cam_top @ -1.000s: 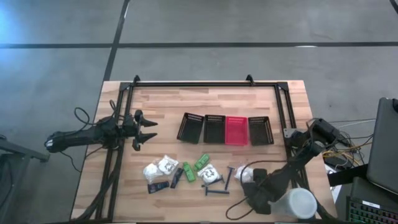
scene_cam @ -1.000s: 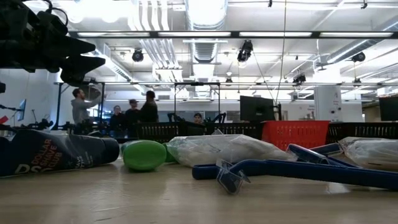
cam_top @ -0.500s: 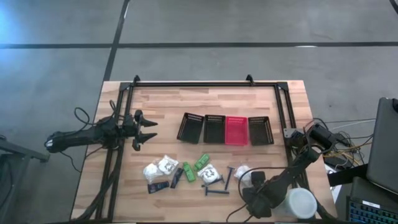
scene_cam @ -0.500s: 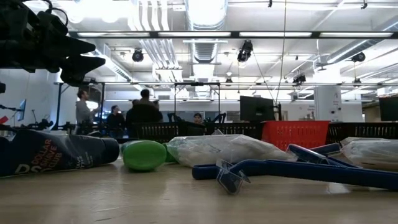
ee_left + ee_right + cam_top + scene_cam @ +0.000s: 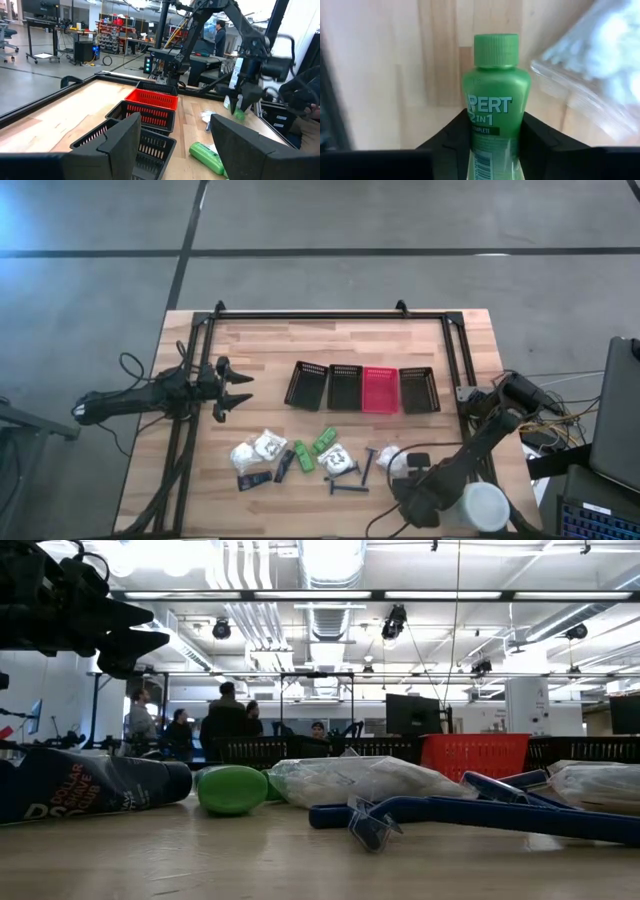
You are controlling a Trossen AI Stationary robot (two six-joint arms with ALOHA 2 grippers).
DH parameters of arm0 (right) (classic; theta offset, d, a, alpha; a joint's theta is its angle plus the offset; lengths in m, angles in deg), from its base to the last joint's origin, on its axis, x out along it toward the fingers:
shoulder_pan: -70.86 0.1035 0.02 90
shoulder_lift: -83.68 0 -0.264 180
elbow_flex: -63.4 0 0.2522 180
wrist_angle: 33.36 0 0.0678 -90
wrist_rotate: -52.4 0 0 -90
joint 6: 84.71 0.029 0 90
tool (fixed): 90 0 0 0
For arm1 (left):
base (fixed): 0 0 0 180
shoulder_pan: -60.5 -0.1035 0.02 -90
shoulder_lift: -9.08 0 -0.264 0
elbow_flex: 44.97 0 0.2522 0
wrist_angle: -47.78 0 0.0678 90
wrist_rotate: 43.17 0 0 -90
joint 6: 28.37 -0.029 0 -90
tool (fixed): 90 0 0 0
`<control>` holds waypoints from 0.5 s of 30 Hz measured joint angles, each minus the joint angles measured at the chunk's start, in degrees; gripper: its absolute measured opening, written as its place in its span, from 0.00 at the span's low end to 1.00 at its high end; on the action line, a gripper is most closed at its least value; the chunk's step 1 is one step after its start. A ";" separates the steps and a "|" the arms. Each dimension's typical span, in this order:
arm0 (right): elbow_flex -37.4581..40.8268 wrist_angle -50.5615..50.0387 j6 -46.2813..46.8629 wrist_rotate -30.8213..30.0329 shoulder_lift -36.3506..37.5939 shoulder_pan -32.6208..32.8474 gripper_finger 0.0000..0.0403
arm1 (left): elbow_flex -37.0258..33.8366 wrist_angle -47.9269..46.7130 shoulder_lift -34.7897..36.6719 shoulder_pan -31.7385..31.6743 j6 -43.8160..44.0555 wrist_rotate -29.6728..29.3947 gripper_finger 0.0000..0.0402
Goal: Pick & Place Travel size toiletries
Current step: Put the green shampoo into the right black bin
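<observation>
The travel size toiletries lie in a pile at the table's near middle: white packets (image 5: pixel 255 450), green bottles (image 5: pixel 320 443), two dark tubes (image 5: pixel 90 785) and dark razors (image 5: pixel 352 485). My right gripper (image 5: pixel 495 131) stands at the near right, beside a white packet (image 5: pixel 390 460). It points down and is shut on one green bottle (image 5: pixel 495 95). My left gripper (image 5: pixel 238 390) waits open above the table's left side, holding nothing. My right gripper pinches the green bottle's body (image 5: pixel 495 117) between its two fingers (image 5: pixel 455 137), one on each side. The fingers point down across the bottle, which lies about level, and its ribbed cap (image 5: pixel 495 50) points sideways. Whether the cap touches the wood, I cannot tell.
A row of mesh bins, three black (image 5: pixel 346 387) and one red (image 5: pixel 380 390), stands at the table's middle. A large white cup (image 5: pixel 480 506) stands at the near right corner, close to my right arm. A black frame (image 5: pixel 330 315) runs round the table's far half. People stand in the room beyond.
My right arm has shifted slightly at the table's near right. The toiletries in the pile lie as before. People in the room behind have walked about.
</observation>
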 joint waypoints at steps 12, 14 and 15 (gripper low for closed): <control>6.58 -13.75 36.39 -11.25 22.74 -4.85 0.30 | 0.00 0.02 0.00 0.04 -0.02 0.00 0.61; 9.24 -16.62 44.00 -13.64 28.14 -6.05 0.30 | 0.00 0.00 0.00 0.04 -0.02 0.00 0.61; 10.84 -17.71 47.63 -14.57 31.01 -6.78 0.29 | 0.00 0.00 0.00 0.04 0.00 0.00 0.61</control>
